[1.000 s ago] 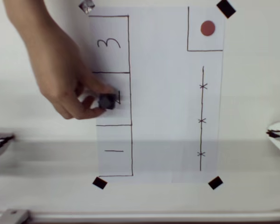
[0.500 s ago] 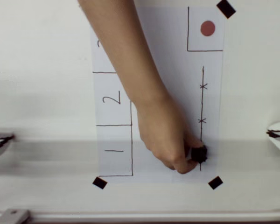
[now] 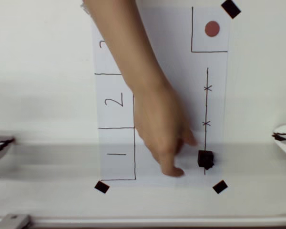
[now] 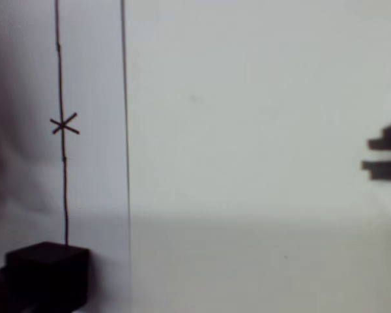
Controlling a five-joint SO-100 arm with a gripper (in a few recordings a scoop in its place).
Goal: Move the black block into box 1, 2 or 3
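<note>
Overhead view: the block [image 3: 205,159], a small matte black cube, is sitting on the white paper [image 3: 162,57] at the lowest of three X marks on the pen-drawn line [image 3: 207,105], near the sheet's lower right corner. It is well apart from the boxes down the sheet's left side. Box 2 [image 3: 115,101] is a hand-ruled black rectangle with a handwritten numeral; box 1 [image 3: 117,153] is lying below it, and box 3 above is mostly hidden by a person's forearm.

The hand [image 3: 162,133] is reaching in from the top, fingers pointing down the frame, just beside the block on its left; the fingers are not closed around it.

The pen-drawn square at upper right is holding a flat red dot [image 3: 212,29]. Flat black tape squares [image 3: 219,186] are pinning the paper's corners to the smooth pale worktop [image 3: 43,95].

Wrist view: the block [image 4: 47,275] is showing at lower left, with crisp edges and a dull surface, over the end of the line, with one X mark [image 4: 64,124] above it.

Claw: a white-and-dark part at the right edge of the overhead view belongs to it; cannot tell whether it is open or closed.

Change from half a second ago: the fingers were pinching the block at this same X mark; now they are released and drawn back slightly to the left. A second ago the hand was holding the block over box 2.
</note>
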